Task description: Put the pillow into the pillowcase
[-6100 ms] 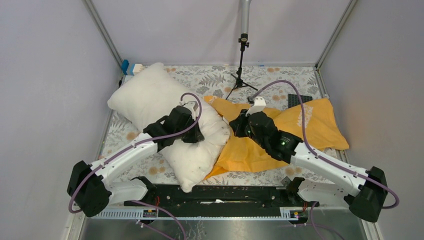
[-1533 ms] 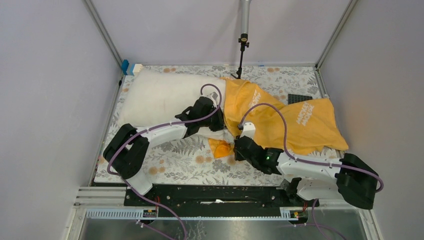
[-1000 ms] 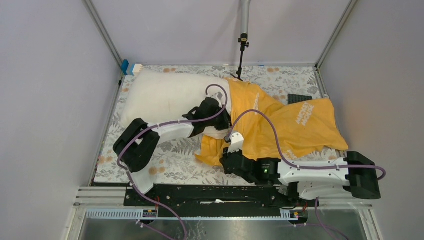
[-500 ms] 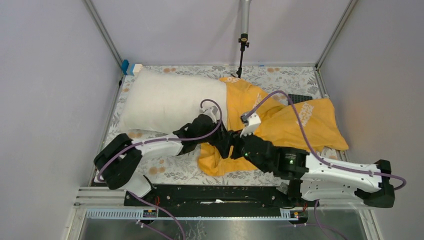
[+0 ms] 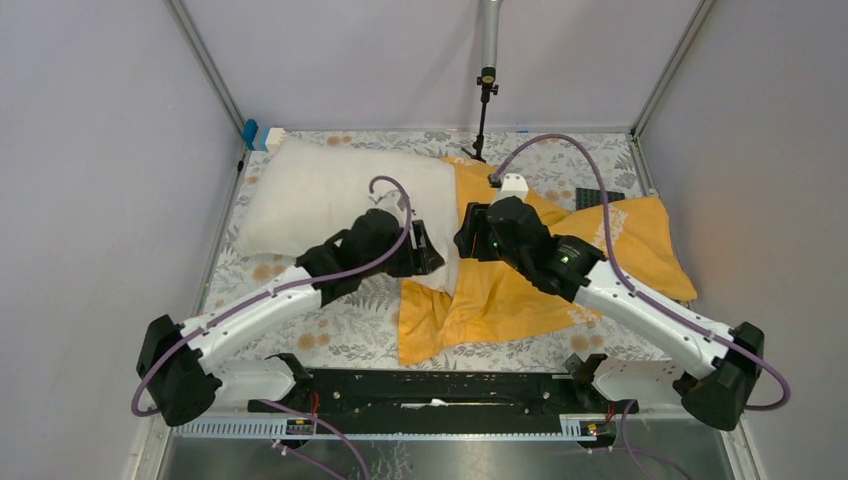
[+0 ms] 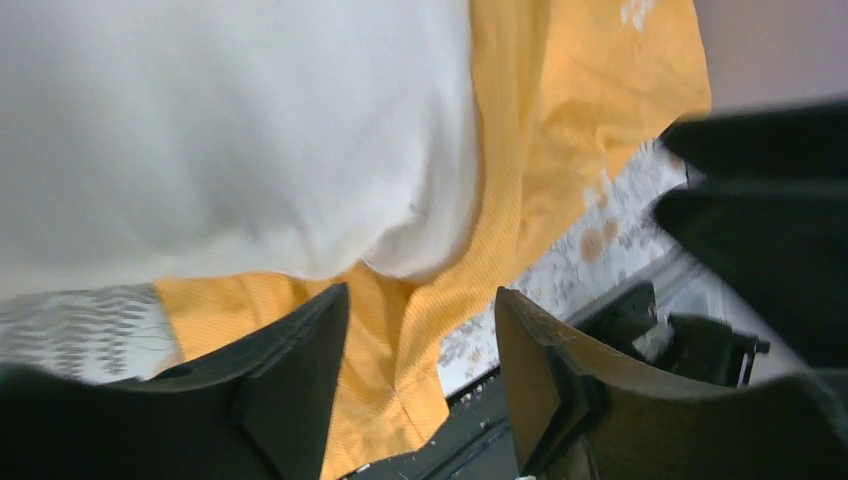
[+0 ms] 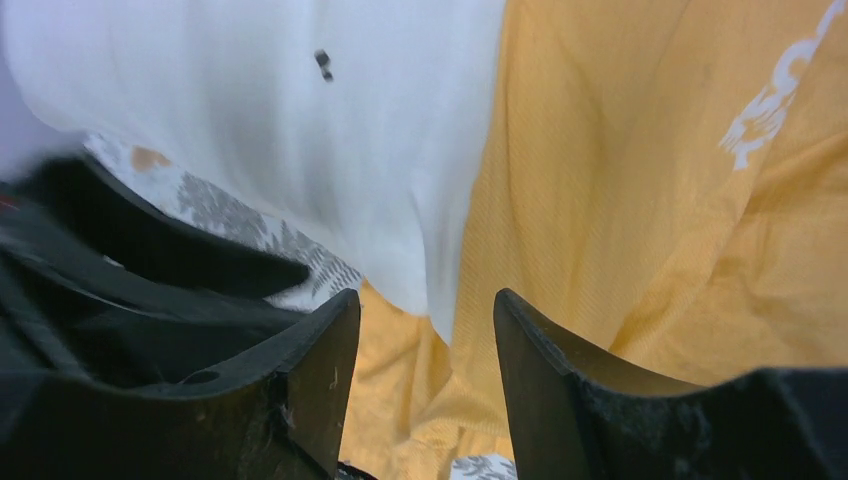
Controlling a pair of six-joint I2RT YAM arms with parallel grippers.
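The white pillow (image 5: 320, 195) lies across the back left of the table. Its right end meets the orange-yellow pillowcase (image 5: 620, 245), which spreads to the right. A loose orange flap (image 5: 440, 315) lies under the pillow's near corner and reaches toward the front. My left gripper (image 5: 428, 255) hovers open over that corner. In the left wrist view the left gripper (image 6: 420, 310) holds nothing, with pillow (image 6: 230, 130) and pillowcase (image 6: 570, 120) below. My right gripper (image 5: 466, 240) is beside it, also open. The right wrist view shows the right gripper (image 7: 425, 305) empty above pillow (image 7: 300, 130) and pillowcase (image 7: 650, 200).
A thin black tripod stand (image 5: 483, 120) rises at the back middle. A flat black object (image 5: 598, 197) lies at the back right, partly under the cloth. A small blue and white item (image 5: 255, 133) sits in the back left corner. Walls close three sides; a black rail (image 5: 430, 385) runs along the front.
Both grippers have opened and let go of the orange cloth. The arms rose a little near the pillow's near right corner. The flap now lies flat on the table.
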